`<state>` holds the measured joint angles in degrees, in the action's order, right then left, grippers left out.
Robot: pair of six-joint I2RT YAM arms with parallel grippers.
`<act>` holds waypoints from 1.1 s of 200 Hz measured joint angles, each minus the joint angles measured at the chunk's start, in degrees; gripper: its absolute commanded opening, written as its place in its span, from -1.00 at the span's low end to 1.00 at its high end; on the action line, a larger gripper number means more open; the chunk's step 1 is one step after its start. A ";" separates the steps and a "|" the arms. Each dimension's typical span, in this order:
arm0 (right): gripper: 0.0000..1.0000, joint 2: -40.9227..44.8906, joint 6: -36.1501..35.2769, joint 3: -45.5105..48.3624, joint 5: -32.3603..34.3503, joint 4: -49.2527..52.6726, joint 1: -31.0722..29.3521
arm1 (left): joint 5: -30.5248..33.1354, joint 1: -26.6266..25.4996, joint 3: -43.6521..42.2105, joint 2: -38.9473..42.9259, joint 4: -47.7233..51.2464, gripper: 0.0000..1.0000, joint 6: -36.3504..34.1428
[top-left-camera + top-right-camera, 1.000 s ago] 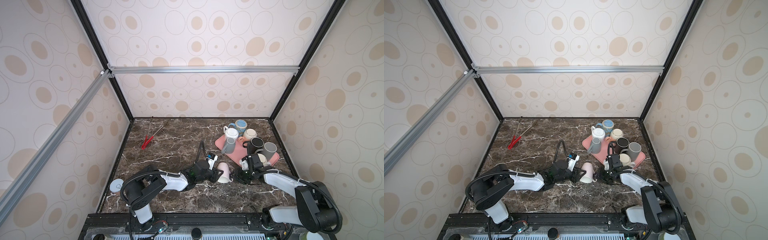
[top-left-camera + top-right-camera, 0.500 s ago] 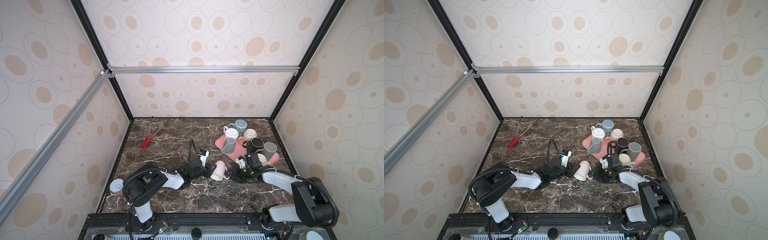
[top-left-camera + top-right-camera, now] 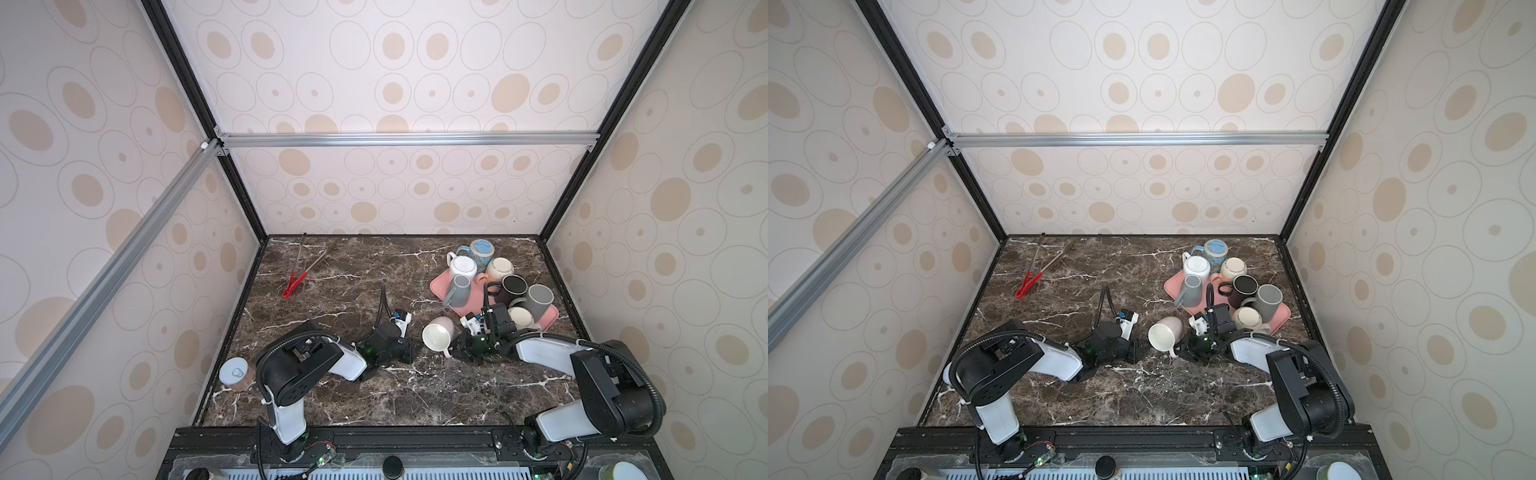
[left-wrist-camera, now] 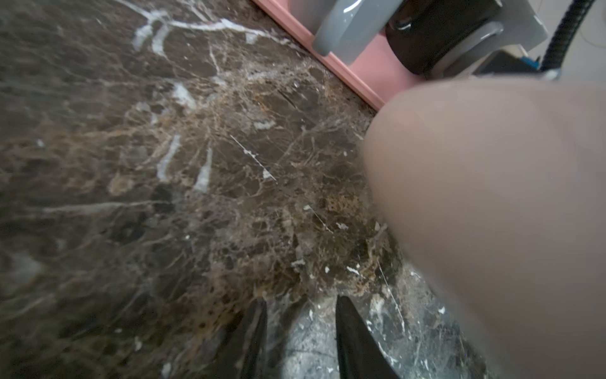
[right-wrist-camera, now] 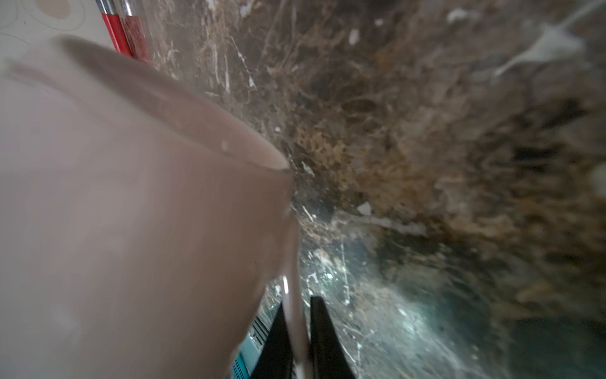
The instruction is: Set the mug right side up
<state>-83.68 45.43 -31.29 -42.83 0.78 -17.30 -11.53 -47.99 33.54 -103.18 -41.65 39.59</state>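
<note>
- The right gripper (image 5: 296, 306) pinches the handle (image 5: 291, 262) of the mug (image 3: 446, 325), which lies tilted, mouth towards the left gripper (image 3: 405, 353)
- The left gripper is spread and empty, just beside the mug

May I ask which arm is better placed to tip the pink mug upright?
Right: the right gripper is shut on the handle of the pink mug; the left gripper stands open, empty.
</note>
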 measured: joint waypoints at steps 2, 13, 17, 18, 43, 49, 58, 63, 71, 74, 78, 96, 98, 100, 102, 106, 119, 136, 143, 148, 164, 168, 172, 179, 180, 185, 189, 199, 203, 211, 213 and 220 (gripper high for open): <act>-1.00 0.00 0.02 -0.13 0.00 -0.04 0.00 | -0.09 0.00 0.00 0.04 0.09 -0.29 0.00; -1.00 0.20 0.26 -0.55 0.13 -0.33 0.00 | -0.24 0.00 -0.04 0.33 0.48 -0.28 0.00; -1.00 0.35 0.28 -0.63 0.24 -0.42 0.00 | -0.31 0.02 -0.09 0.42 0.61 -0.28 0.00; -1.00 0.44 0.33 -0.63 0.26 -0.42 -0.02 | -0.31 0.02 -0.09 0.44 0.66 -0.28 0.00; -1.00 3.19 0.39 -0.68 1.88 -0.37 -0.70 | -0.37 0.37 -1.03 2.14 2.23 -0.27 -0.24; -1.00 4.20 0.26 -0.74 2.62 -0.24 -0.90 | -0.37 0.46 -1.29 2.67 2.69 -0.27 -0.39; -1.00 5.77 0.17 -0.90 3.54 -0.15 -1.25 | -0.35 0.59 -1.66 3.58 3.45 -0.27 -0.63; -1.00 6.60 0.20 -1.03 4.24 -0.17 -1.42 | -0.35 0.63 -1.86 4.20 3.72 -0.27 -0.92; -1.00 7.78 0.31 -1.22 5.31 -0.17 -1.64 | -0.22 0.70 -2.14 4.98 3.87 -0.26 -1.49; -1.00 8.37 0.46 -1.31 5.73 -0.26 -1.75 | -0.17 0.70 -2.32 5.38 3.89 -0.26 -1.64; -1.00 8.81 0.68 -1.38 6.34 -0.35 -1.79 | -0.09 0.70 -2.54 5.88 3.87 -0.25 -1.95; -1.00 11.87 3.28 -1.55 10.01 -0.94 -2.16 | 0.63 0.70 -4.96 10.08 2.86 -0.24 -3.41; -1.00 12.04 3.43 -1.57 10.38 -0.96 -2.21 | 0.68 0.70 -5.20 10.45 2.67 -0.24 -3.48; -1.00 12.37 3.80 -1.60 10.86 -1.07 -2.25 | 0.81 0.70 -5.64 11.08 2.45 -0.23 -3.56; -1.00 12.63 4.11 -1.62 11.28 -1.09 -2.27 | 1.03 0.68 -6.01 11.65 2.14 -0.23 -3.72; -1.00 13.16 4.68 -1.73 12.28 -1.16 -2.40 | 1.20 0.63 -6.62 12.59 1.60 -0.23 -3.96; -1.00 14.75 6.69 -2.95 16.24 -1.11 -3.39 | 2.69 -0.04 -8.57 16.22 -0.39 -0.17 -5.16; -1.00 15.10 8.57 -7.02 20.28 -0.76 -5.35 | 5.27 -1.27 -9.09 19.58 -2.99 -0.13 -7.19; -1.00 15.10 9.22 -8.92 21.51 -0.85 -6.10 | 6.32 -2.03 -8.98 20.70 -4.50 -0.11 -8.41; -1.00 15.10 9.57 -10.45 22.45 -1.05 -6.64 | 7.10 -2.67 -8.92 21.46 -5.57 -0.10 -9.31; -1.00 14.82 9.99 -14.69 24.57 -1.51 -8.26 | 9.51 -4.24 -8.76 23.15 -10.14 -0.08 -11.87; -1.00 14.64 9.81 -15.76 25.22 -1.51 -8.74 | 10.05 -4.50 -8.76 23.43 -11.56 -0.08 -12.50; -1.00 14.40 9.57 -17.11 25.68 -1.57 -9.31 | 10.58 -4.72 -8.76 23.63 -12.98 -0.07 -13.09; -1.00 13.94 8.96 -19.32 26.73 -1.11 -10.34 | 11.32 -4.98 -8.76 23.80 -15.50 -0.06 -13.99; -1.00 13.90 8.87 -19.56 26.88 -1.07 -10.45 | 11.50 -5.03 -8.76 23.80 -16.13 -0.06 -14.19; -1.00 13.44 8.00 -21.55 27.82 -0.31 -11.39 | 12.09 -5.14 -8.76 23.80 -18.12 -0.05 -14.84; -1.00 13.25 7.58 -22.58 28.33 0.07 -11.85 | 12.48 -5.14 -8.76 23.80 -19.78 -0.05 -15.34; -1.00 12.44 5.62 -25.99 29.66 1.07 -13.73 | 13.33 -5.18 -8.76 23.78 -23.32 -0.04 -16.61; -1.00 12.24 4.92 -26.93 30.05 1.38 -14.27 | 13.62 -5.18 -8.76 23.78 -24.79 -0.04 -17.05; -1.00 11.96 3.39 -28.70 31.01 1.90 -15.43 | 14.05 -5.16 -8.74 23.76 -27.15 -0.02 -17.84; -1.00 11.91 3.15 -29.05 31.15 2.01 -15.65 | 14.10 -5.16 -8.74 23.71 -27.58 -0.01 -18.01; -1.00 11.76 2.10 -29.97 31.78 2.36 -16.50 | 14.53 -5.16 -8.68 23.58 -30.21 0.01 -18.73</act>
<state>-71.92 47.53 -61.25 -11.05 3.14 -33.80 3.01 -53.15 24.86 -79.59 -71.85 20.86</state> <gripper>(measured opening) 0.098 0.491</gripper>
